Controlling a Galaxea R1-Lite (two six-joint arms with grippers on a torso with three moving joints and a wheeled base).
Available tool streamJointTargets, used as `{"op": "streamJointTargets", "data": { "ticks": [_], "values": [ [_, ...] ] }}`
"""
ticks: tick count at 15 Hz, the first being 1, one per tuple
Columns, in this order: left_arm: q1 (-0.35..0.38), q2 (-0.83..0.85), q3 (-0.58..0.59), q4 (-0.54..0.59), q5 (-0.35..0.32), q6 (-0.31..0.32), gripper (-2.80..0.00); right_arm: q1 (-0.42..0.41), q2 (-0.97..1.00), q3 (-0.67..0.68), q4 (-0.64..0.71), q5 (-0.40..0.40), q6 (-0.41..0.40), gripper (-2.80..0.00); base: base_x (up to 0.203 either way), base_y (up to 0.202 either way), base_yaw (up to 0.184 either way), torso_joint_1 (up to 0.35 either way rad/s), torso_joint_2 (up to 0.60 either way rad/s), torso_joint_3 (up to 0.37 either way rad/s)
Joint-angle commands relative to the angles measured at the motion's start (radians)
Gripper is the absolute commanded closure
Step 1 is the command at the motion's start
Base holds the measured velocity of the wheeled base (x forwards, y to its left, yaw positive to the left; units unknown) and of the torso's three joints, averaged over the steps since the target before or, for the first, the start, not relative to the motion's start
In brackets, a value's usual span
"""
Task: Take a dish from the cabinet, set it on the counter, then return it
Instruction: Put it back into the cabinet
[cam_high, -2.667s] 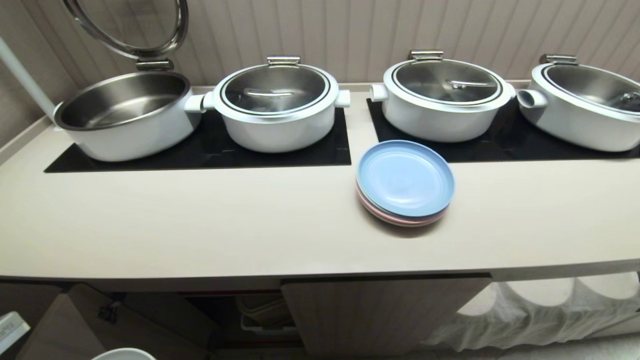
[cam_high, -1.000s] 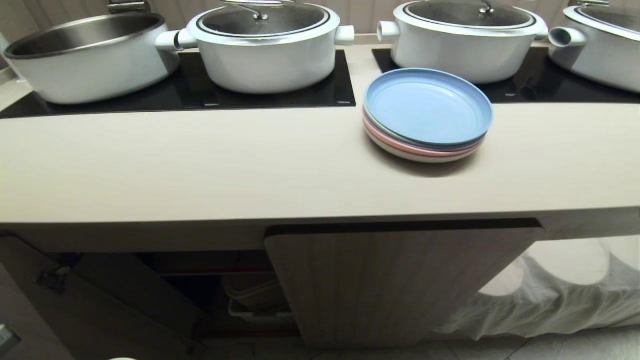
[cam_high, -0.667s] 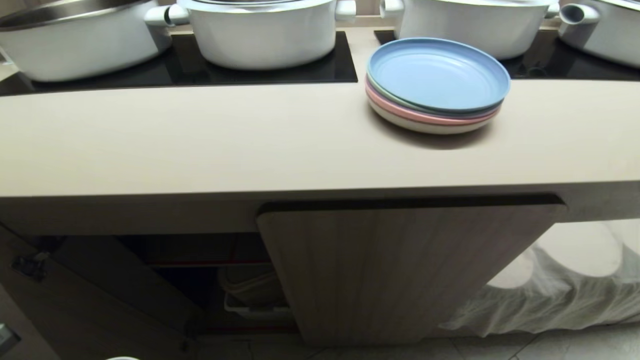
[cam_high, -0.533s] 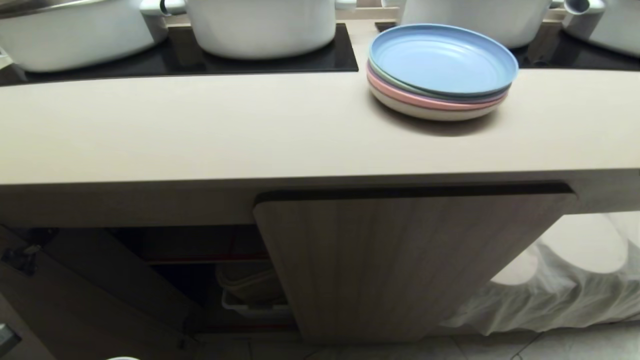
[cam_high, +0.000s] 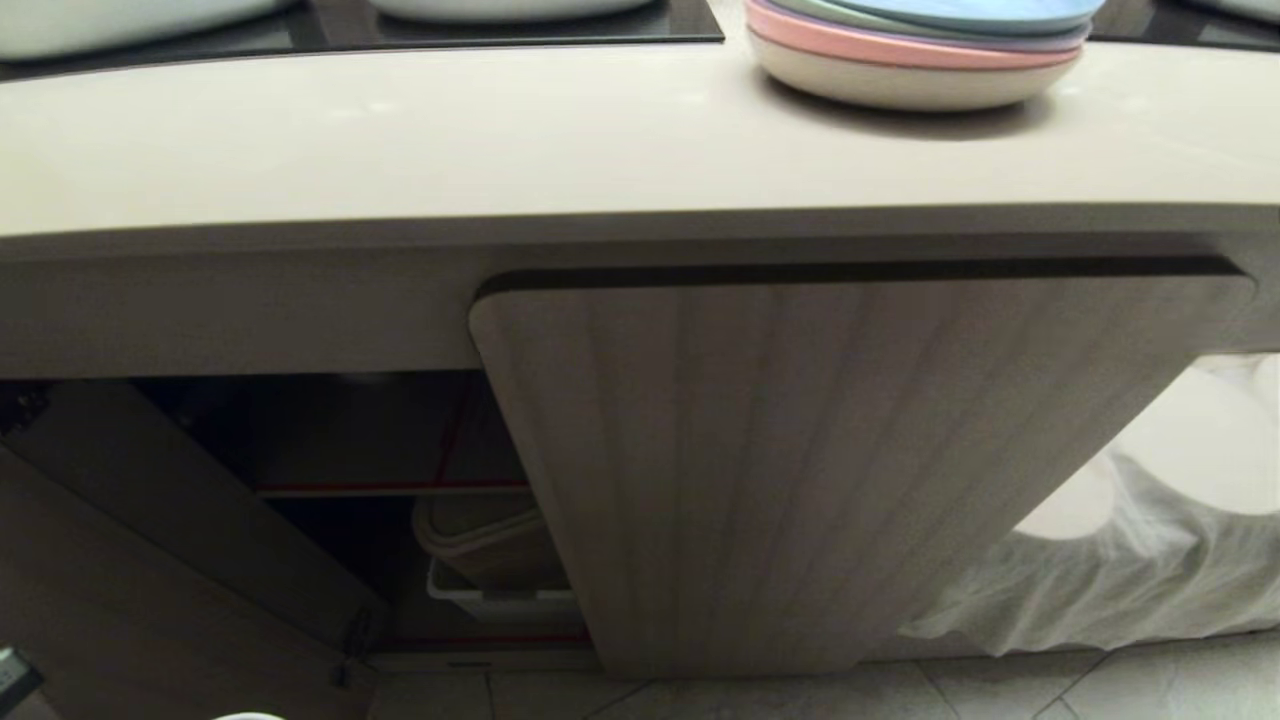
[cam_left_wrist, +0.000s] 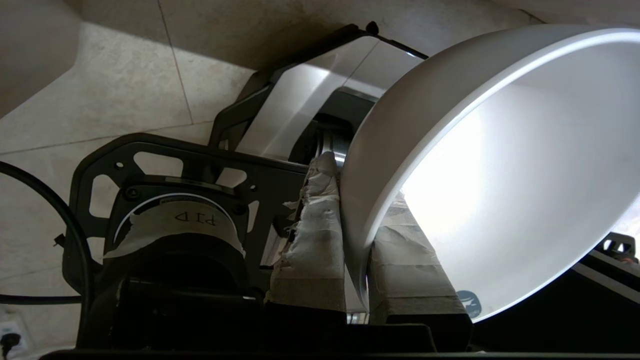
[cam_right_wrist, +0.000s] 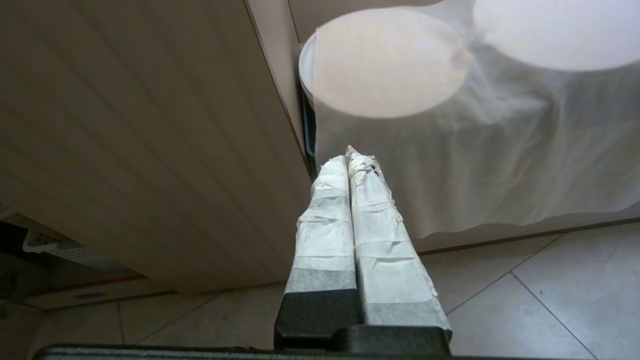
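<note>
Open cabinet (cam_high: 800, 450); white dish (cam_left_wrist: 500, 175) clamped in left gripper (cam_left_wrist: 357, 220).

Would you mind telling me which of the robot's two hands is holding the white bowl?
The left hand: its taped fingers pinch the white bowl's rim, whereas the right hand is shut on nothing beside the closed cabinet door.

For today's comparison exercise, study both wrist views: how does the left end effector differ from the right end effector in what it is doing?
1. The left end effector is clamped on the rim of the white bowl; the right end effector holds nothing.
2. The left one has the bowl's wall between its fingers; the right one's fingers press together.
3. The left hangs over the robot's base, the right beside the cabinet door.

Both have tape-wrapped fingers.
</note>
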Motion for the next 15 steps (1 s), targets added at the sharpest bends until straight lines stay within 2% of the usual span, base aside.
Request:
{"op": "streamJointTargets", "data": {
  "ticks": [1, 8, 15],
  "values": [
    [0.0, 0.005, 0.0, 0.004, -0.002, -0.003, 0.0, 0.0, 0.001, 0.0, -0.001, 0.0, 0.001, 0.0, 0.0, 0.0, 0.0, -0.163, 0.47, 0.288],
    [0.0, 0.007, 0.0, 0.004, -0.014, -0.004, 0.0, 0.0, 0.001, 0.0, -0.001, 0.0, 0.002, 0.0, 0.0, 0.0, 0.0, -0.124, 0.42, 0.287],
    [0.0, 0.007, 0.0, 0.006, -0.014, -0.005, 0.0, 0.002, 0.001, 0.0, -0.001, 0.0, 0.002, 0.0, 0.0, 0.0, 0.0, -0.009, 0.04, 0.034]
  ]
}}
